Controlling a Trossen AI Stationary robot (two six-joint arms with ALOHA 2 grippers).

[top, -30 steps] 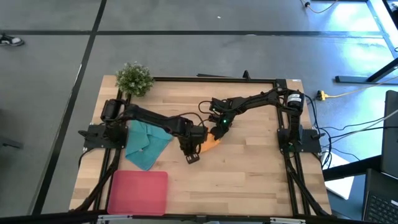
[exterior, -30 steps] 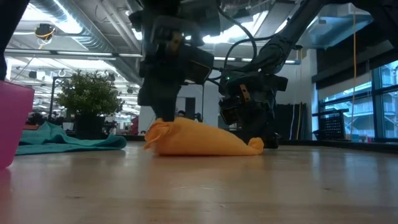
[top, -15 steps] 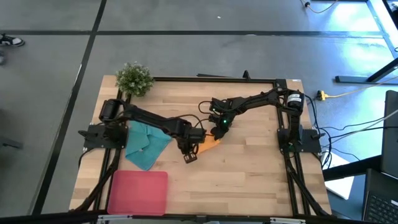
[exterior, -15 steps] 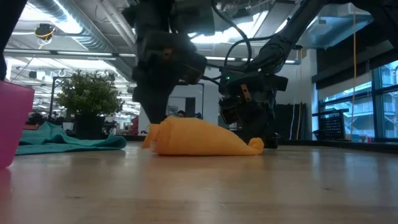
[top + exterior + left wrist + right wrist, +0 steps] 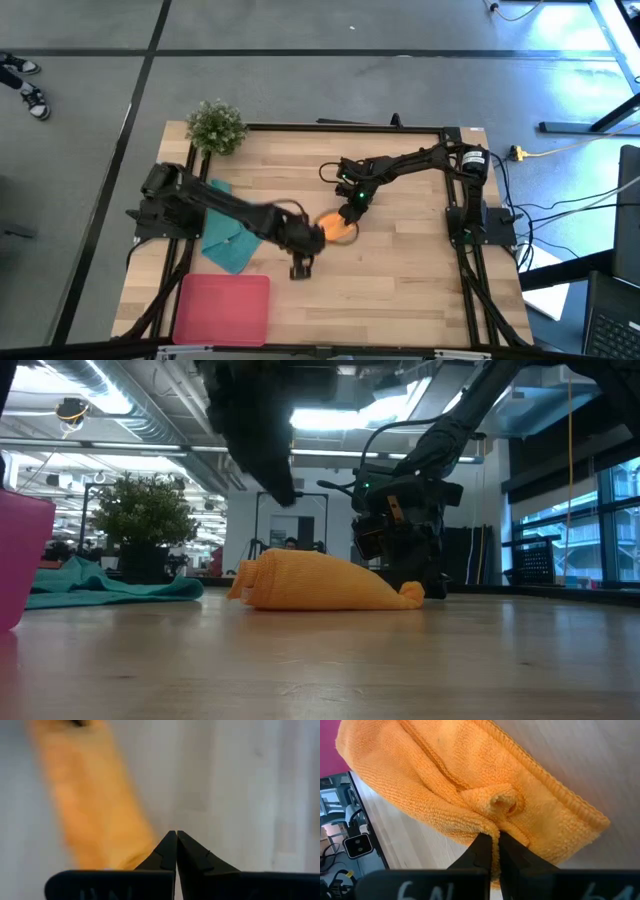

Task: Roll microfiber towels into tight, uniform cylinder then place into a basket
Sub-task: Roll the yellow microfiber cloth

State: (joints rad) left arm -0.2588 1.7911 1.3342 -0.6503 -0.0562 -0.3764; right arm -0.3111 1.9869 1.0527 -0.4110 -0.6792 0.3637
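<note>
Lifting clear of the orange towel (image 5: 338,227), the left gripper (image 5: 300,268) now hangs higher over the table than a second ago, its fingers pressed together on nothing; the low view shows only its dark blur up at the top left of centre, where half a second earlier it stood against the roll's left end. The right gripper (image 5: 352,211) has not moved: it stays clamped on a fold at the towel's other end, and its wrist view shows the fingertips (image 5: 481,851) pinching the orange pile. The towel lies at the centre of the wooden table (image 5: 400,280) as a loose, tapered bundle, thick at one end and thin at the other, so by my reading the roll is neither tight nor uniform yet. The teal towel (image 5: 232,240) lies flat left of centre, unrolled, and the pink basket (image 5: 222,308) sits at the lower left, right beside it. A potted plant (image 5: 215,126) stands at the upper left corner.
</note>
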